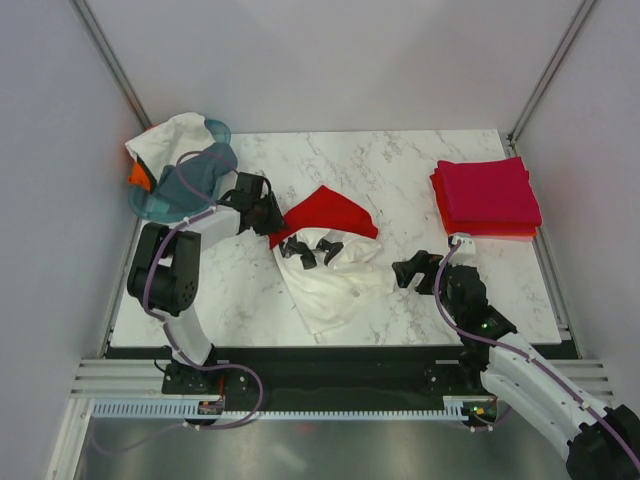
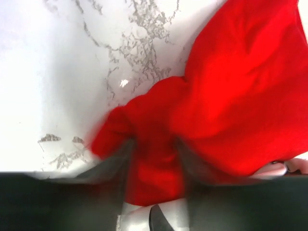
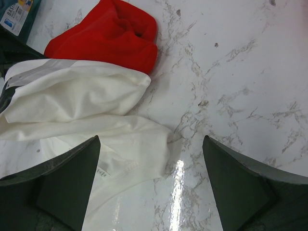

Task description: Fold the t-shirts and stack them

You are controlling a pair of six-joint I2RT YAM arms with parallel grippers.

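Top external view: stack of folded crimson-pink and red t-shirts (image 1: 486, 195) lies far beyond wide, empty right claw (image 1: 412, 272). Crumpled bright red t-shirt (image 1: 330, 212) bunches between the fingers of left claw (image 1: 263, 212) (gripped? cannot tell). Rumpled white t-shirt (image 1: 335, 285) between claws, unfolded; teal plastic basket (image 1: 160, 205) behind left claw holds more.

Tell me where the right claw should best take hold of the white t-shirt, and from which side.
Probably grip the white t-shirt at its right-hand edge, coming down from the right. That edge lies uncovered on the marble table just ahead of the open right claw, while its far side covers part of the red t-shirt.
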